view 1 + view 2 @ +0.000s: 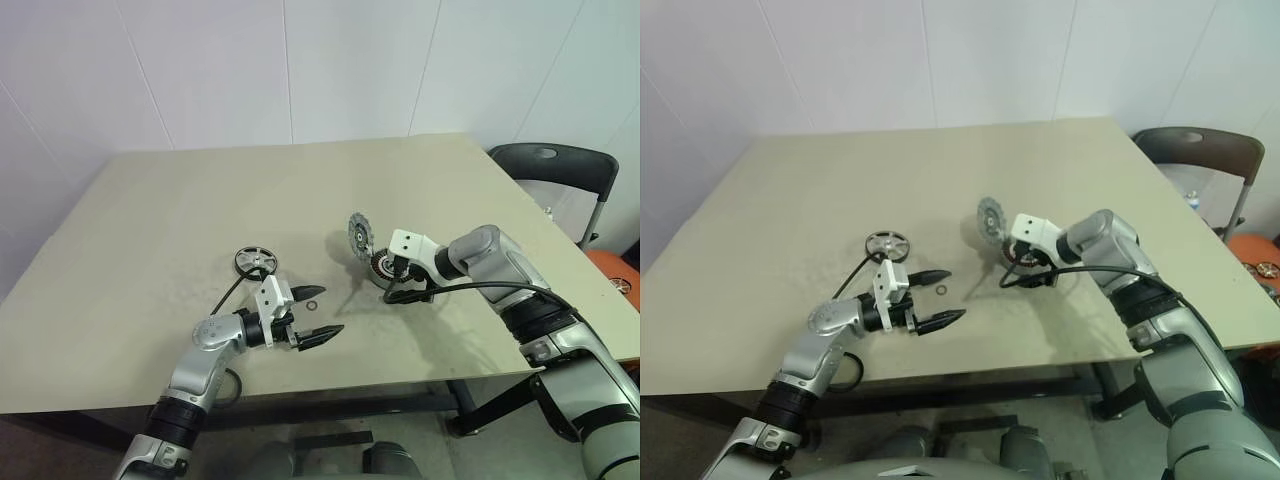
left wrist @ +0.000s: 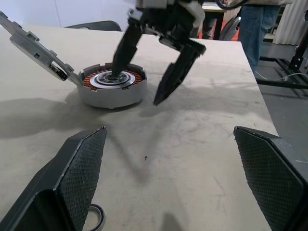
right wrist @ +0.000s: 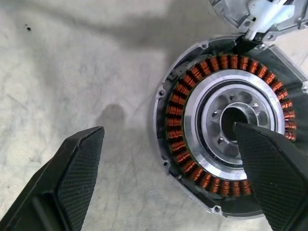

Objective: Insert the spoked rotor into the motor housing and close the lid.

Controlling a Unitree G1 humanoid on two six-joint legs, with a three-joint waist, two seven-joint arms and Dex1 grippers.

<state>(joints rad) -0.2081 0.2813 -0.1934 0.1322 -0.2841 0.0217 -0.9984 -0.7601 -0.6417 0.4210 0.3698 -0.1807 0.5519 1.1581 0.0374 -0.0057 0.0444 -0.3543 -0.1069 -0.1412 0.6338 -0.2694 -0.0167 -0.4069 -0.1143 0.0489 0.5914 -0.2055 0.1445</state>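
The motor housing [image 3: 192, 86] lies on the table with its copper windings showing. Its lid [image 1: 359, 236] stands open, hinged at the housing's edge. My right gripper [image 2: 135, 89] is open over the housing [image 2: 111, 91]: one fingertip is at the dark centre hub, the other is outside the wall. The spoked rotor [image 1: 254, 260] lies flat on the table left of the housing, untouched. My left gripper [image 1: 318, 314] is open and empty just in front of the rotor, pointing toward the housing [image 1: 383, 265].
A tiny dark ring [image 1: 312, 305] lies between the left gripper's fingers on the beige table [image 1: 200, 200]. A dark chair [image 1: 560, 170] stands off the table's right edge, and a person's legs [image 2: 255, 24] stand beyond that edge.
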